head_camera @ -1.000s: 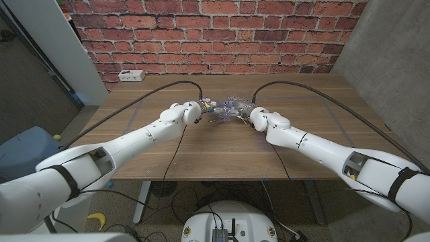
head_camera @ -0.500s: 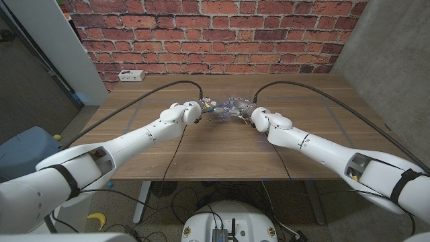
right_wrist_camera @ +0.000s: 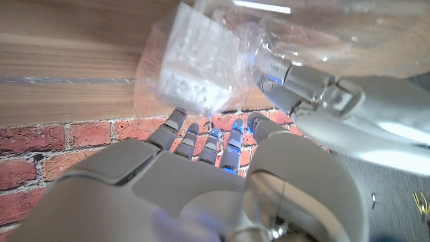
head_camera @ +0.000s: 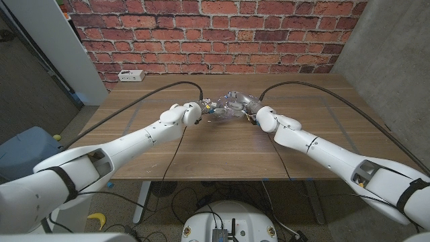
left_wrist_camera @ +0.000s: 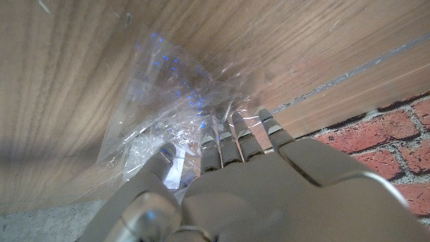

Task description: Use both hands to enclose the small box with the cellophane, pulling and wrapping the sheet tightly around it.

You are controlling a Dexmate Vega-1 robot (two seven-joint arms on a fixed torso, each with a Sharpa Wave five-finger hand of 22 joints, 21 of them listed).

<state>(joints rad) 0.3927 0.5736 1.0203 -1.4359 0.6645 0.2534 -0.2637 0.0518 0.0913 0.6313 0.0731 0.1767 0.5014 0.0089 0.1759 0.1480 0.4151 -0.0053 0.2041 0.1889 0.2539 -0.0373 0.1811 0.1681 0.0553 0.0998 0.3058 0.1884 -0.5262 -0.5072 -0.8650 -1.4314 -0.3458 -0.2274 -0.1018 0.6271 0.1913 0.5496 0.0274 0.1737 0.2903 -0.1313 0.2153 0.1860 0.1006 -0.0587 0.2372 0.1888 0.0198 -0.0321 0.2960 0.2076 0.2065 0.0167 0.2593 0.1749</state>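
Observation:
The small white box (right_wrist_camera: 195,60) sits on the table, tilted, inside crinkled clear cellophane (head_camera: 230,105). My left hand (head_camera: 193,111) is at the bundle's left side. It pinches the sheet (left_wrist_camera: 168,111) between thumb and fingers (left_wrist_camera: 232,138). My right hand (head_camera: 260,115) is at the bundle's right side. Its fingers (right_wrist_camera: 201,138) reach out straight, with the tips at the wrapped box's edge and the thumb held apart. The left hand (right_wrist_camera: 336,111) also shows across the box from it, under a loose fold of cellophane (right_wrist_camera: 316,27).
A white power strip (head_camera: 131,76) lies at the table's back left corner. Black cables (head_camera: 176,86) arc over the wooden table (head_camera: 222,151) from both arms. A brick wall (head_camera: 215,33) stands behind.
My right hand has moved up, and the cellophane bundle now stands higher and wider between the hands. The left hand has stayed in place.

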